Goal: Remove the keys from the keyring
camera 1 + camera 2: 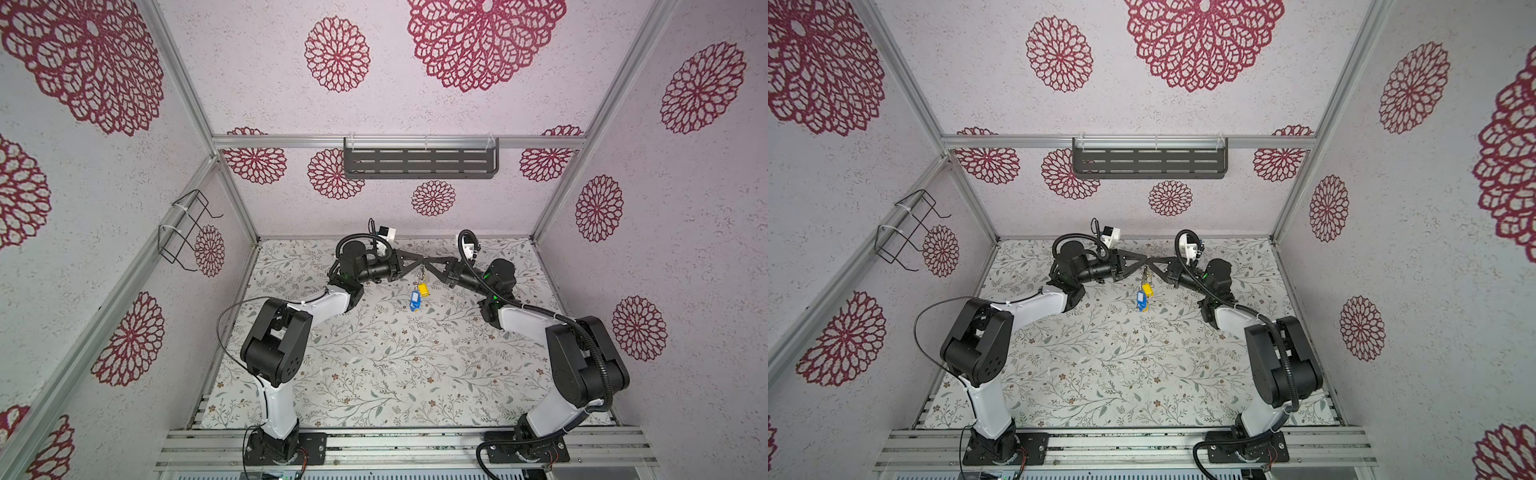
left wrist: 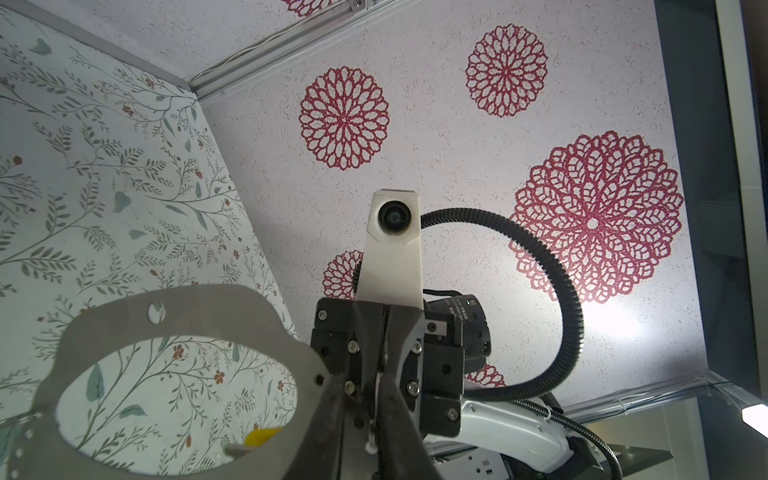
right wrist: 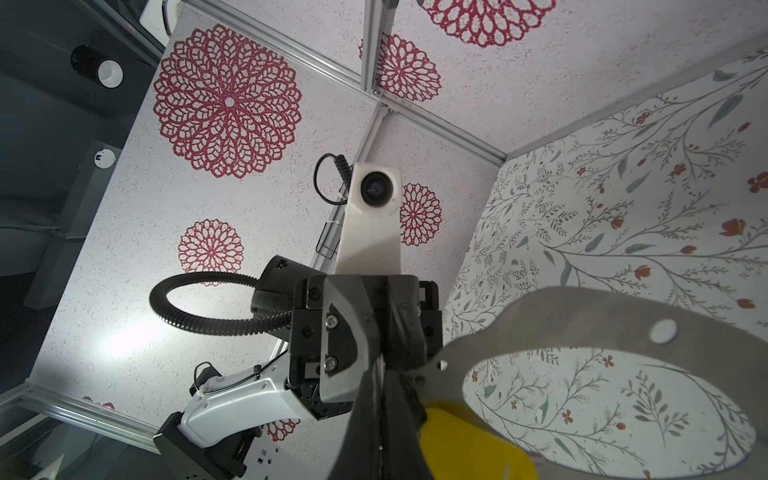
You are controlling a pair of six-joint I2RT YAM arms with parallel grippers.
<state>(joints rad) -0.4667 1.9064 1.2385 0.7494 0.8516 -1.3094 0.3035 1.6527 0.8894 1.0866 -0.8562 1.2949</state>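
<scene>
floral-print surface (image 1: pixel 374 353) below, red-rosette walls all round, and the action is carried well above the cloth, towards the back. the left gripper (image 1: pixel 419 262) and the right gripper (image 1: pixel 430 262) are met tip to tip in both top views. the keyring (image 3: pixel 582 320) is hung between them, clear of the surface. a yellow key tag (image 1: pixel 423 289) and a blue key tag (image 1: pixel 414 300) are seen dangling under it; how many blue ones are stacked there cannot be made out.

the right gripper is pressed together on the keyring's rim, right by the small tab holes. the left gripper's jaws are drawn almost together at the same stretch of rim, but whether the metal is truly pinched cannot be told.

the step in hand is judged to be the securing of a two-sided hold, so that a tag loop can be worked off. it would be done best with one grip made the firm anchor and the other set just beside it, not on top of it, so that room is left for the ring to be sprung. the band is thin and flat, so slipping or twisting is to be expected if only the very edge is nipped. pulls should be short and slow: the tags are free to swing and could be caught in the jaws.
</scene>
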